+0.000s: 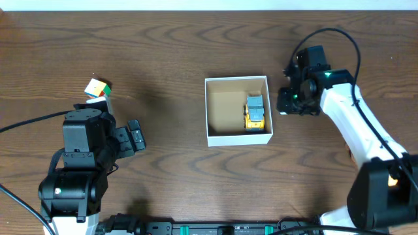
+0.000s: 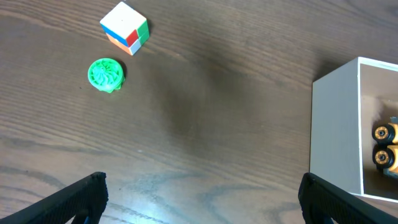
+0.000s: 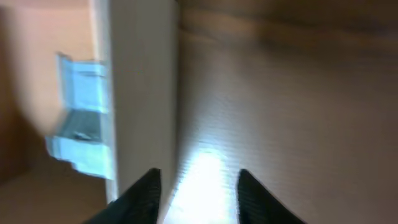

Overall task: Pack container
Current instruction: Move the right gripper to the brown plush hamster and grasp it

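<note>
The container (image 1: 210,114) is a small white-walled box with a tan inside, at the table's middle. A yellow and blue toy truck (image 1: 255,112) lies in its right half; it also shows in the right wrist view (image 3: 81,118) and its wheels in the left wrist view (image 2: 384,144). A colourful puzzle cube (image 1: 97,87) lies at the left, also in the left wrist view (image 2: 125,28), with a green round toy (image 2: 106,74) beside it. My left gripper (image 1: 135,136) is open and empty, left of the container (image 2: 336,124). My right gripper (image 1: 285,101) is open and empty, just outside the container's right wall (image 3: 140,93).
The dark wood table (image 1: 163,52) stretches all around. The right arm's white link (image 1: 356,127) crosses the right side. Black cables run at the left and the back right.
</note>
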You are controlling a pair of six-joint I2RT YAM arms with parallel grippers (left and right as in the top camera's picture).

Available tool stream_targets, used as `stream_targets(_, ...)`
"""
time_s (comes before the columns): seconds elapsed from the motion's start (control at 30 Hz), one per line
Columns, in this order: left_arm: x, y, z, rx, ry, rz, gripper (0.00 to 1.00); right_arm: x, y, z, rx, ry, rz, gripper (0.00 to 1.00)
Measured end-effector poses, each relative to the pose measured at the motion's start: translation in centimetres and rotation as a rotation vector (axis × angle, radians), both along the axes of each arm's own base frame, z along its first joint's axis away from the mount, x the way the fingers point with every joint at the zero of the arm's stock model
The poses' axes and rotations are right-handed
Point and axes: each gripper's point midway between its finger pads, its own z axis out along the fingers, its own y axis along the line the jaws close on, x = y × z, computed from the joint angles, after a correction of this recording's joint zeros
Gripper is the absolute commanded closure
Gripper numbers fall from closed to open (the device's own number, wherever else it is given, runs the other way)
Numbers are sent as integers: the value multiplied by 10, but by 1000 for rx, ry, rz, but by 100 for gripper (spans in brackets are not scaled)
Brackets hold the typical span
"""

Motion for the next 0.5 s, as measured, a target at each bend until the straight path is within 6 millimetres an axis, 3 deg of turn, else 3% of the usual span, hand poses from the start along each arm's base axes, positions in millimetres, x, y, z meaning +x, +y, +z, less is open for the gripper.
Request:
stream_targets(0.1, 0, 0, 0, 0, 0, 0, 2, -7, -31, 27, -100, -20, -120, 14)
stream_targets(0.2, 0, 0, 0, 0, 0, 0, 2, -17, -71, 74, -180, -85, -271, 2)
stream_targets(0.3, 0, 0, 0, 0, 0, 0, 2, -34, -111, 117, -218, -165, -415, 1)
stream_targets(0.37, 0, 0, 0, 0, -1, 0, 2, -56, -138, 136, -238, -186, -522, 1)
stream_targets(0.5, 0, 0, 0, 0, -1, 0, 2, -97, -185, 148, -264, -164, -710, 1)
